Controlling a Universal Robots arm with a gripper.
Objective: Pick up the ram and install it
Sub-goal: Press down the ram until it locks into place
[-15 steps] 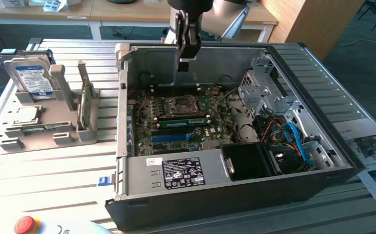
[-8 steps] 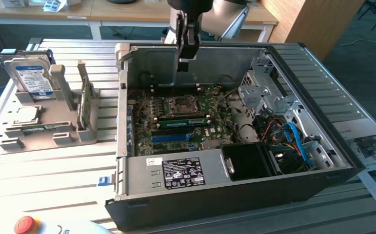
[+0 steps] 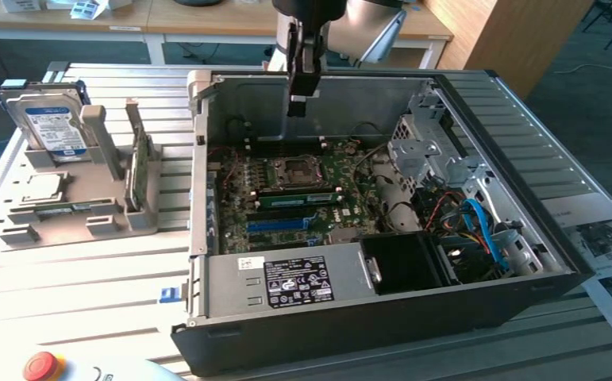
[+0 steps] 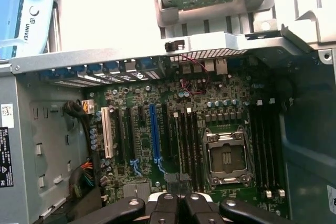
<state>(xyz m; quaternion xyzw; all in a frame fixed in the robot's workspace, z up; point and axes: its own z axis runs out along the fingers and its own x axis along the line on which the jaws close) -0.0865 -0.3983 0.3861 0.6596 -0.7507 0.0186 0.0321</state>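
— At the near edge of the table, what's that red thing?

— A stop button (image 3: 43,365), off to the left of the open computer case (image 3: 390,317), by its near corner. Inside the case, nearest us, sits the power supply (image 3: 295,282) with its label, and behind it the motherboard (image 3: 295,194).

— What does the wrist view add?

— It looks straight down on that board. You get the processor socket (image 4: 227,156), a blue slot (image 4: 155,129) and rows of dark memory slots (image 4: 186,140) beside the socket, all laid out plainly. From the exterior view they run together.

— And the exterior view?

— It takes in the whole grey holder (image 3: 83,214), on the exterior view's left of the case and apart from it. A hard drive (image 3: 49,127) stands upright at its back and a small square silver chip (image 3: 41,186) lies flat on it. The ram (image 3: 134,171) stands on edge in the slot along the holder's front. The wrist view catches the holder's upright green card too, just beyond the case wall.

— And the gripper?

— The gripper (image 3: 299,95) hangs over the far part of the case, above the board and well apart from the ram. In the wrist view its fingertips (image 4: 163,205) are pressed together, with nothing between them that I can see.

— Anything farther back?

— Wooden desks (image 3: 178,20) along the back of the room
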